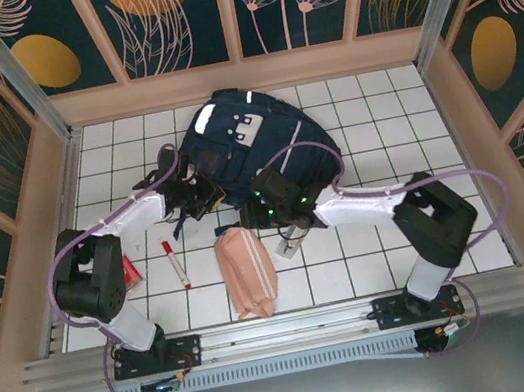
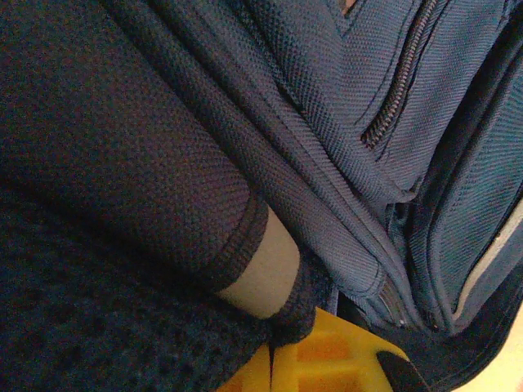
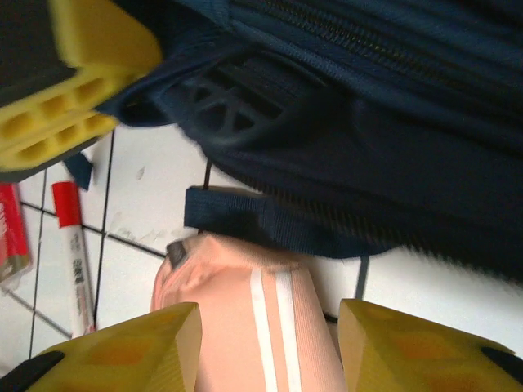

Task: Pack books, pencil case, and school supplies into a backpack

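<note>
The navy backpack [image 1: 254, 152] lies at the back middle of the tiled table. My left gripper [image 1: 203, 194] is shut on a hemmed edge of its fabric [image 2: 304, 304], which runs in between the yellow fingers [image 2: 343, 363]. The salmon-pink pencil case [image 1: 247, 272] lies on the tiles in front of the backpack. My right gripper [image 3: 265, 347] is open and hovers above its far end [image 3: 261, 318], with a backpack strap [image 3: 245, 214] just beyond. The red-and-white marker [image 1: 174, 263] and the red flat pack [image 1: 131, 270] lie to the left. The books are hidden.
Wooden walls close in the table on three sides. The left gripper's yellow finger [image 3: 73, 98] is at the top left of the right wrist view, close to the right gripper. Open tiles lie right of the pencil case [image 1: 355, 261].
</note>
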